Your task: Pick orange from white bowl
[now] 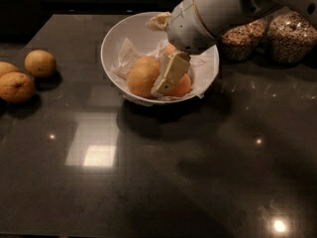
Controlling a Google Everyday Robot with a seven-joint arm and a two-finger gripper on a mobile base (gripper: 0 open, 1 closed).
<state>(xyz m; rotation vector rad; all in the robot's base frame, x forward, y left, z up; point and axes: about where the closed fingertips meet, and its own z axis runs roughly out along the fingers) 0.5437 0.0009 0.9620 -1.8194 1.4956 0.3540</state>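
The white bowl (115, 43), lined with crumpled white paper, stands at the back middle of the dark counter. The orange (142, 78), large and pale yellowish-orange, lies in the bowl's front left. Two smaller deep-orange fruits lie beside it, one at the front right (182, 87) and one further back (169, 49). My gripper (167, 81) reaches down into the bowl from the upper right. Its cream tip sits right against the orange's right side, between it and the front deep-orange fruit. The arm hides the bowl's back right part.
Three orange fruits (40, 62) lie on the counter at the far left. Two glass jars of grains (292, 36) stand at the back right, behind the arm. The counter's back edge runs just behind the bowl.
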